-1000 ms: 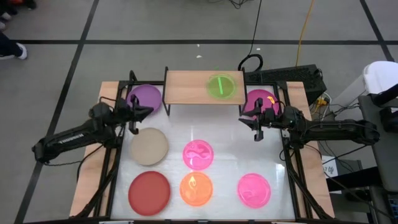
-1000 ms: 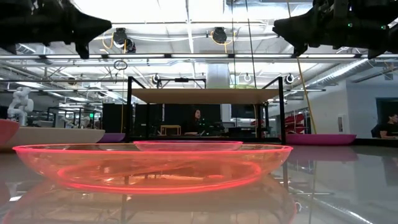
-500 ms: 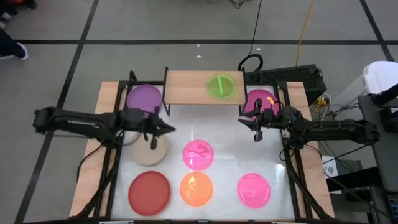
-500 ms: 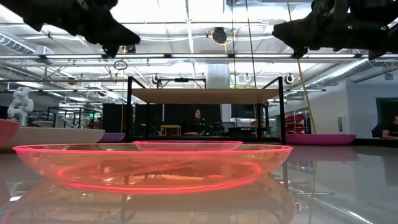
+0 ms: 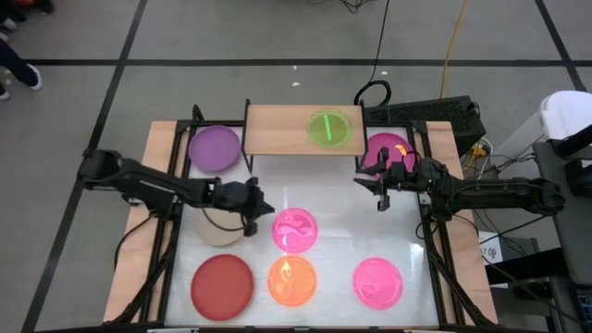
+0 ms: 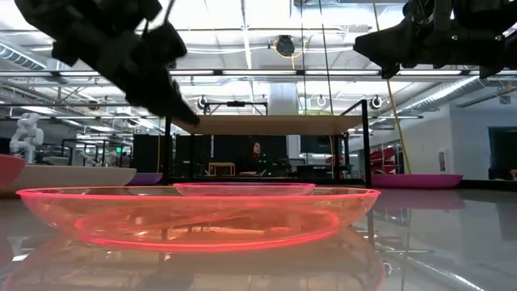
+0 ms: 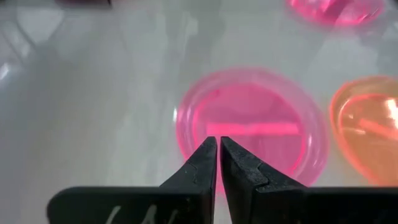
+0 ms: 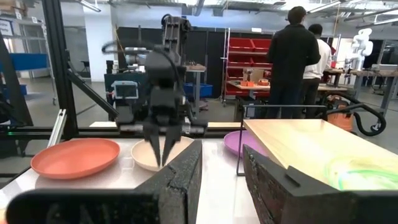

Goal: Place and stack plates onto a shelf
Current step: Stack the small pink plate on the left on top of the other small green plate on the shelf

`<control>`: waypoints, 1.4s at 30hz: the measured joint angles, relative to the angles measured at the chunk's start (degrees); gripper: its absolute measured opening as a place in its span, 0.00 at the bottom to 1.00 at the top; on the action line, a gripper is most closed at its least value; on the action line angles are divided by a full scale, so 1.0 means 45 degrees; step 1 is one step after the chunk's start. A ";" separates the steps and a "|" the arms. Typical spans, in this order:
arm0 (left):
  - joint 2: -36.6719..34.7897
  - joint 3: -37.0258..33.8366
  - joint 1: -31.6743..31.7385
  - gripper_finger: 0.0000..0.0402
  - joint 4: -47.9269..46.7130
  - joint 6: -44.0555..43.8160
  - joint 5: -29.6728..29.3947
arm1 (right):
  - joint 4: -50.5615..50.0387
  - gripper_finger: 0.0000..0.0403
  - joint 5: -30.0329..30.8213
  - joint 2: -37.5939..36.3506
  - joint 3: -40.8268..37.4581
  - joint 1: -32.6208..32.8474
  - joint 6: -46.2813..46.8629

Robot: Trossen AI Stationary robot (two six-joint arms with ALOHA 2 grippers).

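Note:
My left gripper [image 5: 253,211] [image 7: 217,140] is shut and hovers above the left rim of a translucent pink plate [image 5: 294,229] [image 7: 252,127] lying flat mid-table. In the low view it [image 6: 187,117] hangs well above the plates. My right gripper [image 5: 380,191] [image 8: 221,163] is open and waits in the air near the shelf's right end. The light-wood shelf [image 5: 301,129] carries a green plate [image 5: 330,128]. Beige [image 5: 218,228], purple [image 5: 215,148], magenta [image 5: 387,151], red [image 5: 222,284], orange [image 5: 291,280] and a second pink plate [image 5: 377,281] lie on the tabletop.
The shelf's left half [image 5: 273,129] is bare wood. The left arm [image 5: 157,188] reaches across over the beige plate. People [image 8: 292,59] stand in the room beyond the table's left side. Black frame rails [image 5: 166,250] run along both table sides.
My left gripper has swung from near the purple plate toward the table's right and near edge, passing over the beige plate, and has dropped lower, ending beside the middle pink plate. The plates have not moved.

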 joint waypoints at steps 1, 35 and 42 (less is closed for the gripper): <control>0.0340 0.0000 0.0000 0.10 0.0179 -0.0364 0.0003 | -0.0011 0.24 0.0000 -0.0003 0.0000 0.0000 0.0005; 0.2685 0.0500 0.0350 0.26 0.0273 -0.5324 0.0368 | -0.0272 0.24 0.0005 0.0005 0.0000 0.0000 0.0233; 0.2685 0.0500 0.0393 0.26 0.0203 -0.5462 0.0662 | -0.0451 0.24 0.0365 0.0005 0.0000 0.0000 0.0231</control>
